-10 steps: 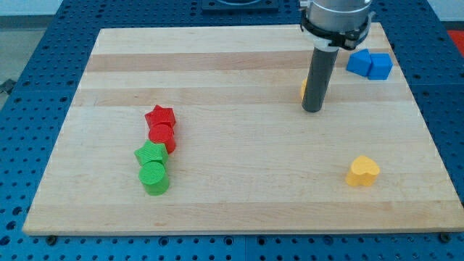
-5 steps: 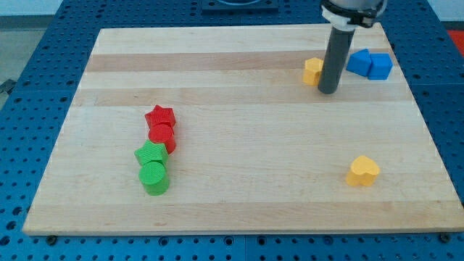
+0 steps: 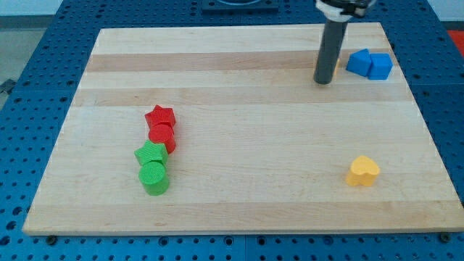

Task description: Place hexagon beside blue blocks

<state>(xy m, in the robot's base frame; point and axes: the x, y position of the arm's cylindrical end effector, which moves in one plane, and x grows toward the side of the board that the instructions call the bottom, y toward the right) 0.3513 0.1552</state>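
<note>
Surroundings: blue perforated base (image 3: 43,87) on all sides of the counter.
Counter (image 3: 239,145): pale wooden board with lengthwise grain bands.
Containers: not seen anywhere on the counter.
My tip (image 3: 322,82): near the view's top right, left of the blue blocks (image 3: 369,64).
Gripper: not fitted; plain dark rod only, so nothing held.
Hexagon: only a yellow sliver (image 3: 337,62) showing at the rod's right edge, shape not discernible, close to the blue blocks but apart.
Yellow heart (image 3: 362,172): lower right, well apart.
Left group: red star (image 3: 160,116), red cylinder (image 3: 162,135), green star (image 3: 151,154), green cylinder (image 3: 154,177), touching in a line.
</note>
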